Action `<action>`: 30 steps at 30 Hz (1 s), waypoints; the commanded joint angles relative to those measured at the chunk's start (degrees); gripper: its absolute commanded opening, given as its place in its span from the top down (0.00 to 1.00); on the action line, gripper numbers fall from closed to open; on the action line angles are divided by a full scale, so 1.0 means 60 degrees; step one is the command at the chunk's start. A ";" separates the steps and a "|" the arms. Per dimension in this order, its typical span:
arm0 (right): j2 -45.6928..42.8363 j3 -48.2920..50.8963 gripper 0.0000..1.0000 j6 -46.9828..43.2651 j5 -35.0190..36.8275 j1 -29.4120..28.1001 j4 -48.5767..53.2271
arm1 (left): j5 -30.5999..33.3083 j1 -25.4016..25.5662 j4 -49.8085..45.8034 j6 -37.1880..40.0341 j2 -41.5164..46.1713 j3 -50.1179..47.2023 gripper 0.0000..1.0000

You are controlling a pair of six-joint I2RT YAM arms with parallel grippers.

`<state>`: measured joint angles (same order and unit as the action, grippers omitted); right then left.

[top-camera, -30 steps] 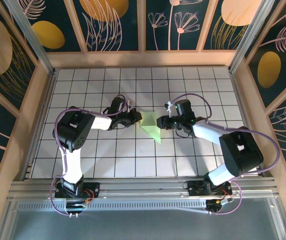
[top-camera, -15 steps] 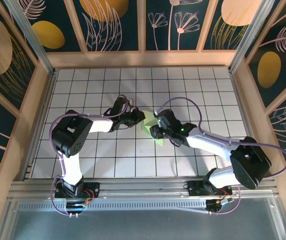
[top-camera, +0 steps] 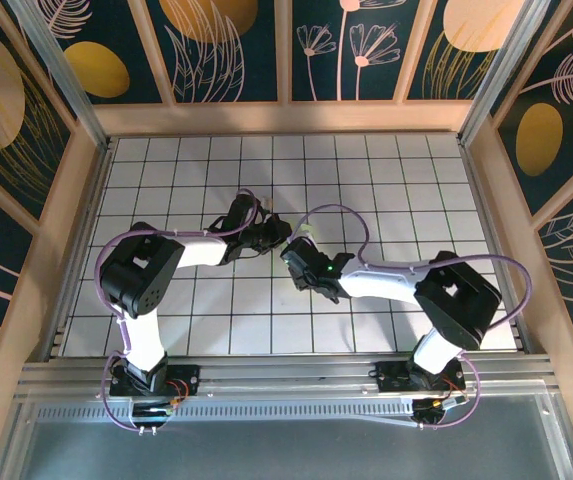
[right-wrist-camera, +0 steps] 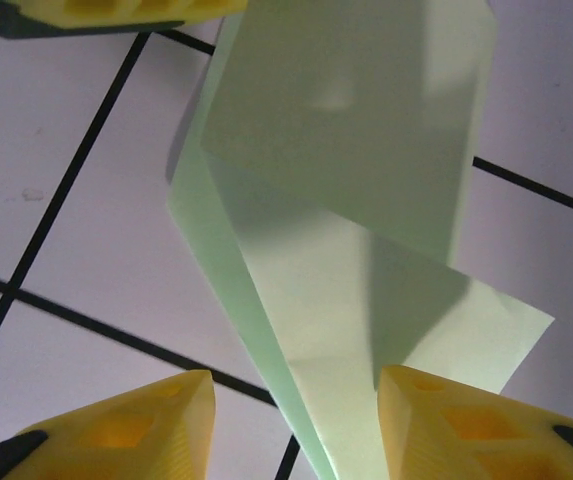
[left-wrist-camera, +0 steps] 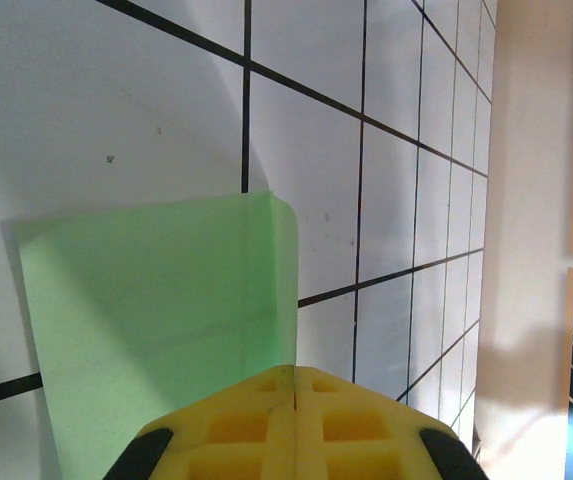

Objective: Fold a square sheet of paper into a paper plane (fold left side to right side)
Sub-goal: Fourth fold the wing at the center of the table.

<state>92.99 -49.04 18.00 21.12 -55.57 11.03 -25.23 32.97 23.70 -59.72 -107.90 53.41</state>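
The square sheet of paper (right-wrist-camera: pixel 366 290) is pale green and partly folded, lying on the white grid table (top-camera: pixel 386 180). One flap (right-wrist-camera: pixel 356 120) stands lifted and casts a shadow on the layer beneath. My left gripper (left-wrist-camera: pixel 294 372) is shut, and the paper's (left-wrist-camera: pixel 156 300) raised right edge runs into the seam between its fingers. My right gripper (right-wrist-camera: pixel 296 430) is open and low over the table, one finger (right-wrist-camera: pixel 136 425) on each side of the paper's narrow near end. In the top view both grippers meet mid-table, left (top-camera: pixel 278 231) and right (top-camera: pixel 294 254), covering most of the paper.
Wooden walls (top-camera: pixel 286 118) ring the tiled table on the far, left and right sides. The right arm's forearm (top-camera: pixel 376 280) stretches across the middle, with its cable looping above. The metal rail (top-camera: pixel 286 375) with both arm bases runs along the near edge.
The right gripper has turned and shifted slightly left and nearer over the paper, its forearm now lying across the table. The left gripper has edged slightly right and stayed shut.
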 commanded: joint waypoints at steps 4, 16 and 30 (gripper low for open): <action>0.0397 -0.0192 0.57 0.0470 0.1227 -0.0100 0.0330 | 0.0060 0.0049 -0.0179 -0.0120 0.0258 -0.0046 1.00; 0.0443 0.0129 0.67 0.0761 0.1540 -0.0185 0.0345 | 0.0148 0.0046 -0.0297 -0.0051 0.0229 0.0031 1.00; 0.0426 0.0319 0.92 0.0846 0.1325 -0.0245 0.0371 | 0.0263 0.0042 -0.0623 0.0146 0.0294 0.0195 0.96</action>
<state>95.22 -48.18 21.91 28.03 -56.49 12.45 -24.56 32.97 21.65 -59.66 -107.87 53.41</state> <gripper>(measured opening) 0.093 0.047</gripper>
